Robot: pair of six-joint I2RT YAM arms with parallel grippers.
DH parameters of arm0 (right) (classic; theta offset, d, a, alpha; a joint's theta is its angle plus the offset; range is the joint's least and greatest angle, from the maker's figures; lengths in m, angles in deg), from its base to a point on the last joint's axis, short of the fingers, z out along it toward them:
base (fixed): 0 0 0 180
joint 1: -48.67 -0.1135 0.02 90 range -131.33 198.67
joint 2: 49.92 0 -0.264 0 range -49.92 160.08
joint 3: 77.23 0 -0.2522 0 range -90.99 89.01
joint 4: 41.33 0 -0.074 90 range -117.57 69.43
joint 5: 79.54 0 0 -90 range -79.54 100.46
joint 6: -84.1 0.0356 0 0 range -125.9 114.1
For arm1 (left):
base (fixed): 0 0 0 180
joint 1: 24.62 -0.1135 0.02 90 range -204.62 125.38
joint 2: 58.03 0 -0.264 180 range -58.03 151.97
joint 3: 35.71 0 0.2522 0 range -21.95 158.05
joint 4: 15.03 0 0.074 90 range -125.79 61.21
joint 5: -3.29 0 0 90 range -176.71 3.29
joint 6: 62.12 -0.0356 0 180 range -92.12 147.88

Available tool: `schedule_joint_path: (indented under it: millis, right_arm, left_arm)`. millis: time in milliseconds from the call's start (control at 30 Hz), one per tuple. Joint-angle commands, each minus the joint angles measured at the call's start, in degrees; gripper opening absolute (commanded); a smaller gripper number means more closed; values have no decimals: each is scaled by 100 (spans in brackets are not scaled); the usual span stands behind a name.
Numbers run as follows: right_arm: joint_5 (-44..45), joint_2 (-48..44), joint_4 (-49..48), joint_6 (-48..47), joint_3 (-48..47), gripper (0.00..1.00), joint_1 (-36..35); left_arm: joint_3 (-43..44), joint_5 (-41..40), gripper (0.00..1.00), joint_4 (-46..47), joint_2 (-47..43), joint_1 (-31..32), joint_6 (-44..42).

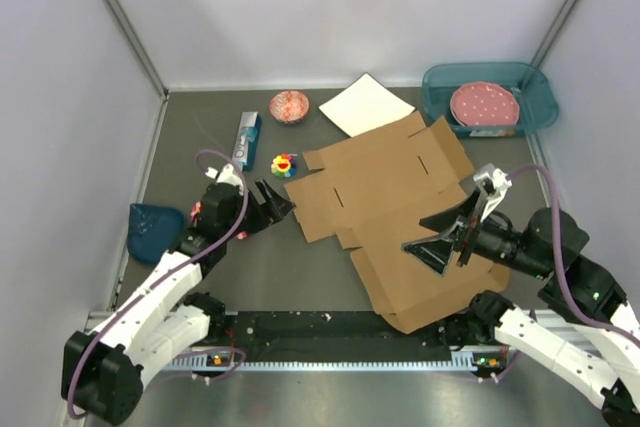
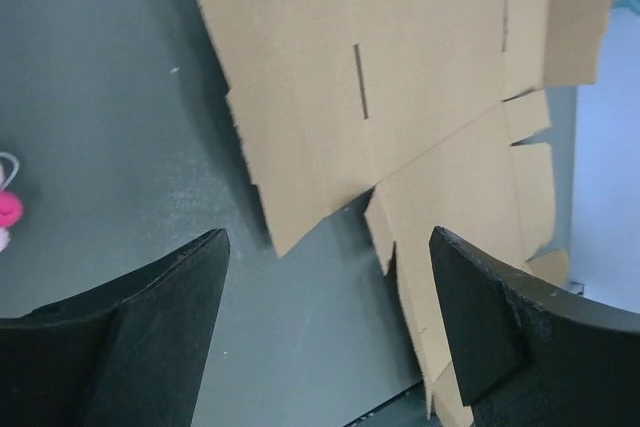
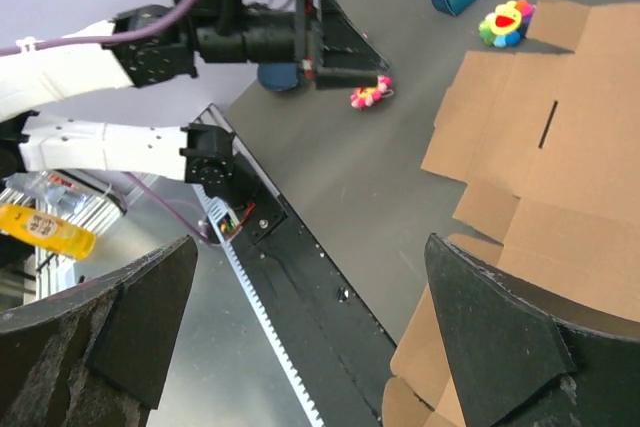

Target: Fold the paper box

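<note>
The paper box (image 1: 390, 192) is a flat brown die-cut cardboard sheet with flaps and slits, lying unfolded on the dark table. Its near end reaches the front rail. My left gripper (image 1: 278, 202) is open and empty just left of the sheet's left edge. In the left wrist view the gripper (image 2: 328, 237) faces the box (image 2: 430, 67), not touching it. My right gripper (image 1: 413, 234) is open and empty, hovering over the sheet's near half. In the right wrist view the gripper (image 3: 312, 247) looks past the box (image 3: 560, 197) toward the rail.
A white paper sheet (image 1: 365, 104), a red bowl (image 1: 290, 105), a blue box (image 1: 247, 137) and a colourful toy (image 1: 285, 165) lie at the back. A teal bin (image 1: 537, 107) holds a pink plate (image 1: 484, 104). A blue dustpan-like container lies far left. A black rail (image 1: 340, 332) runs along the front.
</note>
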Motion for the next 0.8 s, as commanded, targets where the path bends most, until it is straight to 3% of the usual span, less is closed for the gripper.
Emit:
schedule_joint_path:
  millis: [0,233,367,433,667,767]
  right_arm:
    - [446,-444,-332,386,426,98,13]
    - [623,-664,-332,387,717,98,22]
    - [596,-603,-323,378,788,97,13]
    - [649,-603,-314,360,831,97,13]
    - [798,-612,-305,299,910,97,13]
    - [877,-568,-297,281,920,97,13]
  left_arm:
    - [486,197,86,186,-144,2,-93]
    - [-233,178,89,903,-321,2,389]
    - [-129,381,91,651,-40,2,461]
    - [20,382,99,440,13,2,347]
    - [12,785,99,746,110,2,188]
    - [-146,523,98,782,-12,2,285]
